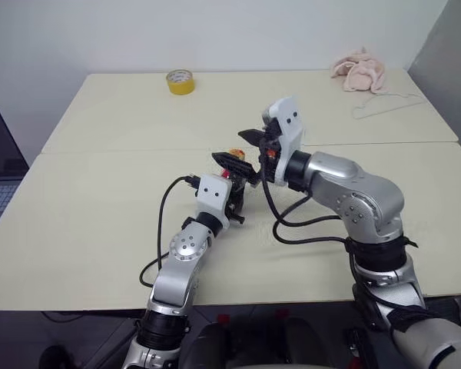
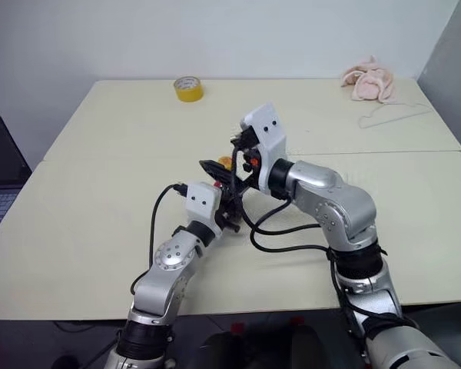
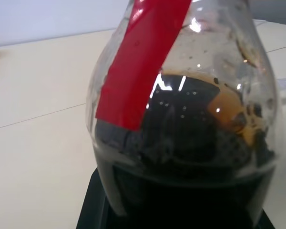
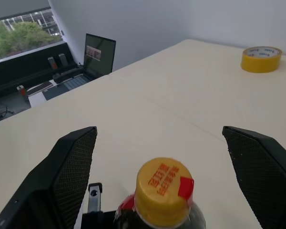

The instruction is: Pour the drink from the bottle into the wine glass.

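Note:
My left gripper (image 1: 235, 201) is shut on the bottle (image 3: 181, 143), holding it upright just above the table (image 1: 100, 215). The bottle is clear plastic with a red label strip and a yellow cap (image 4: 162, 183). The dark brown drink (image 3: 181, 195) fills its lower part. The black fingers (image 3: 93, 210) of the left gripper show on both sides of the bottle's body. My right gripper (image 4: 159, 138) is open at cap height, with one finger on each side of the cap and neither touching it. The wine glass is out of view.
A yellow tape roll (image 1: 180, 81) lies at the table's far edge. A pink cloth (image 1: 361, 71) and a thin white wire (image 1: 388, 104) lie at the far right. A laptop (image 1: 0, 165) stands off the table's left side.

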Robot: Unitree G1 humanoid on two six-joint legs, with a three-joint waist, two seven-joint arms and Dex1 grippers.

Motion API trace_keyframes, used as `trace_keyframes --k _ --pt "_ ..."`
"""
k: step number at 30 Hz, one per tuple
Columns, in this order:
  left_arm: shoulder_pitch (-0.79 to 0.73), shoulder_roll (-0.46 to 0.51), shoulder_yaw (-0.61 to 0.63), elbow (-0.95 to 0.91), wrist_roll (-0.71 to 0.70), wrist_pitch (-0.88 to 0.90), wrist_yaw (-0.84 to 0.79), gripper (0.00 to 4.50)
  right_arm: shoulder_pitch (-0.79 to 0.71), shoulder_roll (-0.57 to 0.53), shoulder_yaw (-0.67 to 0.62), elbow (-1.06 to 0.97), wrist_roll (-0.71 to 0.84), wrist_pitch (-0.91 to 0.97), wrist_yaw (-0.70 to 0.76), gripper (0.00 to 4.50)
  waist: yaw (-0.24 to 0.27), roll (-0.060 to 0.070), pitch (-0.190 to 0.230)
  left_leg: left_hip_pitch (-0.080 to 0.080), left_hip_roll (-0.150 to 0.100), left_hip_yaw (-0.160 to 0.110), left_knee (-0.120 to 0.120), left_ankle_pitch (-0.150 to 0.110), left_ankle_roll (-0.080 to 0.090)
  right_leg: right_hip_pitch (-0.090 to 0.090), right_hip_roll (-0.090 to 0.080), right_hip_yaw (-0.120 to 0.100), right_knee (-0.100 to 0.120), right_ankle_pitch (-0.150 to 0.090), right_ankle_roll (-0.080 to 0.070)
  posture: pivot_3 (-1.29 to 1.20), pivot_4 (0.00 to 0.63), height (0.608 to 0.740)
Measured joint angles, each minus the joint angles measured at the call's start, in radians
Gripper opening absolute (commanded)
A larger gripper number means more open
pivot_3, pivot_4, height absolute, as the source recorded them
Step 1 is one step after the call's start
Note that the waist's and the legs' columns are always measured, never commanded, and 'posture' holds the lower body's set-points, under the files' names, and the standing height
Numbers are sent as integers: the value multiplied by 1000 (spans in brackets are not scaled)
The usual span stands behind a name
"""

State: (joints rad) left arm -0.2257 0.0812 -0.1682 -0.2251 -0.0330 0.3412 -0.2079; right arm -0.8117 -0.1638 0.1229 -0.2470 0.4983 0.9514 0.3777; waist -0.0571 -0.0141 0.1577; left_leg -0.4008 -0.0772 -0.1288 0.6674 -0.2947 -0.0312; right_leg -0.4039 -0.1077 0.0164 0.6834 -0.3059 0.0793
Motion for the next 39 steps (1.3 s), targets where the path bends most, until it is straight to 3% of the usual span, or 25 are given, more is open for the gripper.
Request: trace_keyframes --k 19,39 --pt "4 -6 0 0 7 -3 1 1042 -39 78 -22 185 -81 -31 -51 4500 1 0 0 0 0 0 0 0 0 0 0 0 0 0 0 0 150 740" --pt "3 -5 -22 0 10 -3 -1 1033 20 32 -67 101 -8 1 -38 4500 -1 0 0 0 0 0 0 0 0 0 0 0 0 0 0 0 150 740"
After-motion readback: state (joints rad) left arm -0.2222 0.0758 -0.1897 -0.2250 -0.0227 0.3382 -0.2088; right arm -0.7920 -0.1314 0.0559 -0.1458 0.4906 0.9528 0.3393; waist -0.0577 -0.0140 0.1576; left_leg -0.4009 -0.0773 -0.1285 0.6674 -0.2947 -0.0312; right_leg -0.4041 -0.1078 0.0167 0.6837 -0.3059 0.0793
